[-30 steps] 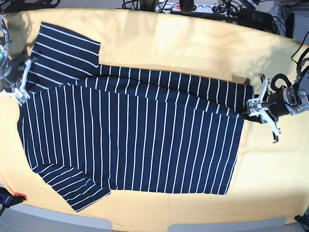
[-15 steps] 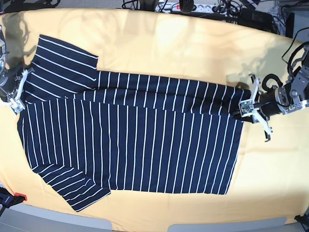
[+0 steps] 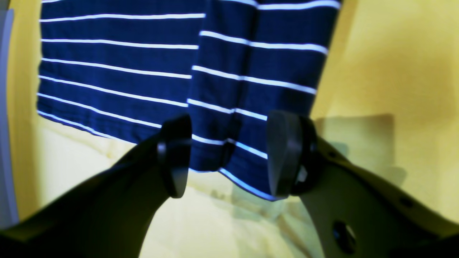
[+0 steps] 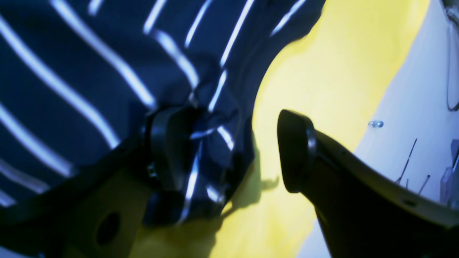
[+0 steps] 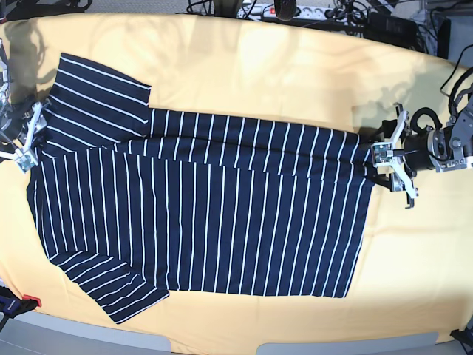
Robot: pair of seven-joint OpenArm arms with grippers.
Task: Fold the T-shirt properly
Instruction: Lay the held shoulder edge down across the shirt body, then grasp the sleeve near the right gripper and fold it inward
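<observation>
My left tool [image 5: 394,164] and right tool [image 5: 29,133], both released, flank the T-shirt [image 5: 207,222] on the yellow surface [image 5: 295,74]; cables [image 5: 332,11] lie far behind

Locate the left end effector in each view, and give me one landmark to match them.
Base: left end effector at the right edge, open at the T-shirt hem corner.
Left wrist: left end effector low centre, its pads either side of the hem.
Right wrist: not in it.
Shared landmark: the yellow table cover, under the shirt in all three.
</observation>
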